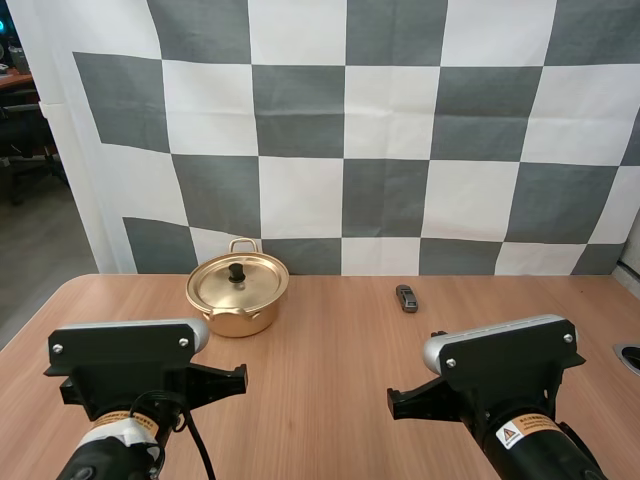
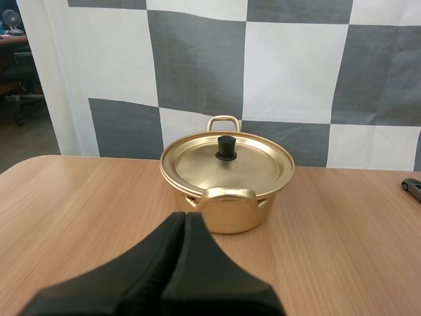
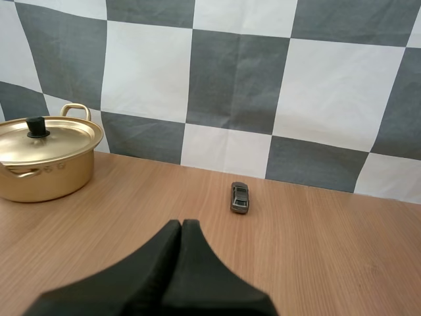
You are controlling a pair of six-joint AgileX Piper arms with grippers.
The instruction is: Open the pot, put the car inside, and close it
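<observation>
- Currently the pot [image 1: 237, 295] stands on the far left part of the wooden table [image 1: 330, 390], ahead of my left arm and well clear of it.
- It is a shiny gold-coloured metal pot, round and shallow. One loop handle, the near handle [image 2: 225, 195], faces the arms, and the far handle [image 2: 223, 122] sits opposite.
- Its lid [image 2: 227, 164] is on, lying flat and level across the rim. It is the same gold colour and slightly wider than the body, and a small black knob [image 2: 226, 149] stands upright at its centre.
- The car [image 3: 239, 197] is a tiny dark grey toy with darker windows. It rests on its wheels on the bare wood, its length running away from the arms.
- It lies to the right of the pot and well apart from it, at about the same depth on the table, ahead of my right arm.
- The left gripper [image 2: 185, 217] has its two black fingers pressed together into one dark wedge, holding nothing. It points at the pot's near handle from a little way back, not touching it.
- The right gripper [image 3: 181, 225] likewise has its fingers lying flat against each other with nothing between them. It is aimed over bare wood a little to the left of the car and apart from it.
</observation>
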